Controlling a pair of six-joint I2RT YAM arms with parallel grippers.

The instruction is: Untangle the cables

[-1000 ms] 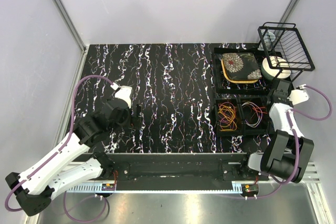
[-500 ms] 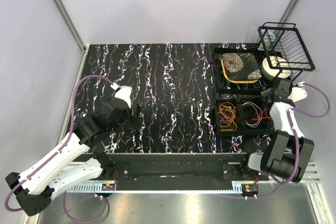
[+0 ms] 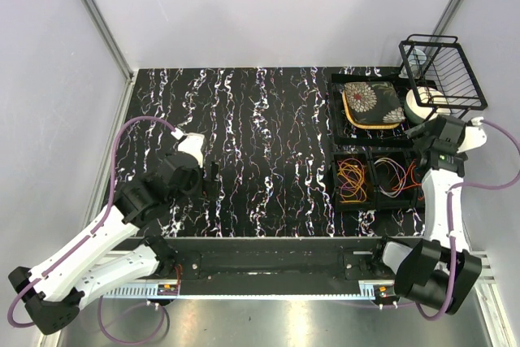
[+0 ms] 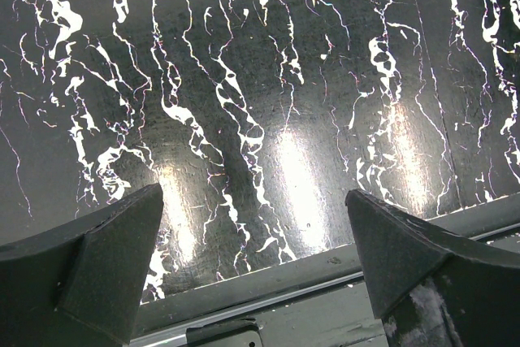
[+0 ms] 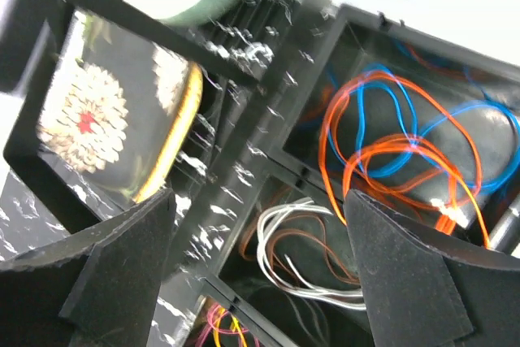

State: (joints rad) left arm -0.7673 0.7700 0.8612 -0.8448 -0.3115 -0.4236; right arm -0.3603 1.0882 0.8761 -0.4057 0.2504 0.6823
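Orange and blue cables (image 5: 390,152) lay beneath our right gripper (image 5: 258,233), jaws apart, arm stretched over the tray (image 5: 268,148); left gripper (image 4: 253,225) hovered spread above the table (image 4: 268,79).

Cables (image 5: 406,145) orange, blue, white; table (image 3: 244,136) black, white-veined; pot holder dark, floral.

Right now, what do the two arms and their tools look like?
The left arm and right arm have white links with black joints, and a thick purple hose loops alongside each. The left tool and right tool each have two matte black wedge-shaped fingers. No markings are legible.
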